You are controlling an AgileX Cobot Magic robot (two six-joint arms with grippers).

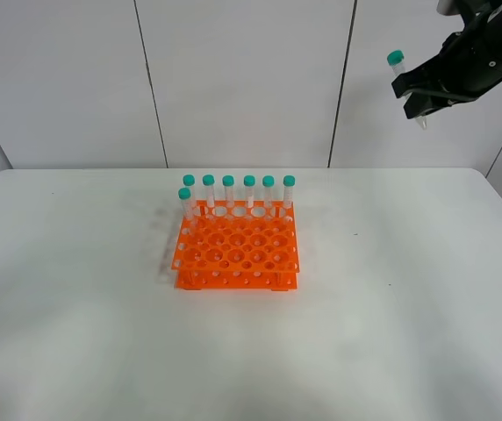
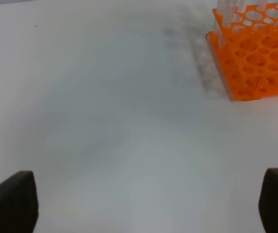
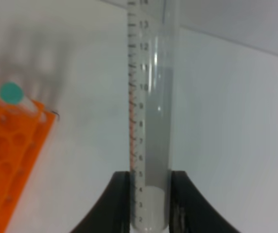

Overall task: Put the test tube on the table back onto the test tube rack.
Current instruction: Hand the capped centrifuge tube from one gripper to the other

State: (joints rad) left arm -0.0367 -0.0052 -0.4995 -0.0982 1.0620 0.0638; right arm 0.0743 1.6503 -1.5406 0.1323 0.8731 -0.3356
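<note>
High above the table's [image 1: 391,289] far right corner, my right gripper [image 1: 418,92] is shut on the test tube [image 1: 396,60]. The tube is tilted, its teal cap sticking out above the fingers and its pointed tip below. In the right wrist view the clear graduated test tube [image 3: 151,121] stands clamped between the black fingers [image 3: 117,204]. The orange test tube rack [image 1: 237,248] sits mid-table, well below and to the left. My left gripper [image 2: 148,204] is open over bare table, left of the rack [image 2: 260,53], with nothing between its fingers [image 2: 12,204].
Several teal-capped tubes [image 1: 249,189] stand along the rack's back row, and one more [image 1: 185,200] at its left back corner. The rack's other holes are unfilled. A white panelled wall [image 1: 242,79] rises behind the table.
</note>
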